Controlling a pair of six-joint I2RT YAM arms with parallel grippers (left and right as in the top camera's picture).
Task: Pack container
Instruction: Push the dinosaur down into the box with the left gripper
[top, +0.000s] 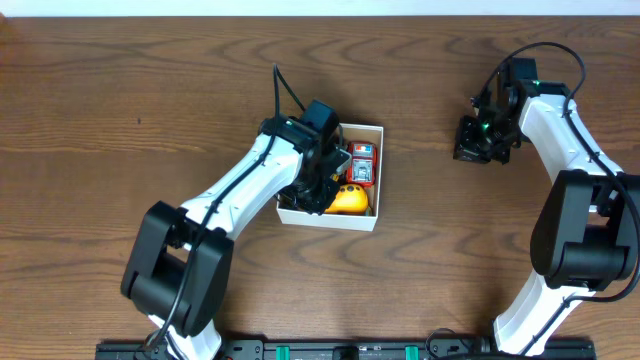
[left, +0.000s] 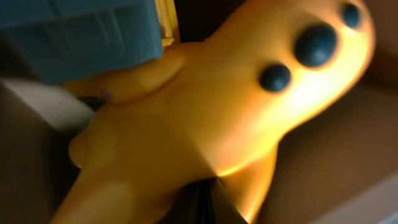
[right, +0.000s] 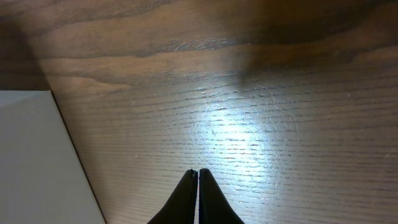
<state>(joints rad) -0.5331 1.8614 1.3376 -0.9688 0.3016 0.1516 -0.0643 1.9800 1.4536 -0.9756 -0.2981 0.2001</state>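
Yellow spotted toy (left: 205, 124) low in container (top: 330, 217), mid-worktop; left fingers (top: 333, 172) over it, grip indiscernible. Advice: settle flat before letting go. Idle: right fingers (right: 198, 180) closed, empty.

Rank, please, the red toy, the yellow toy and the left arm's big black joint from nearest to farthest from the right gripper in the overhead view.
From the right gripper:
1. Red toy, right side of the box.
2. Yellow toy, at the box's front wall.
3. Left arm's big black joint, far left.
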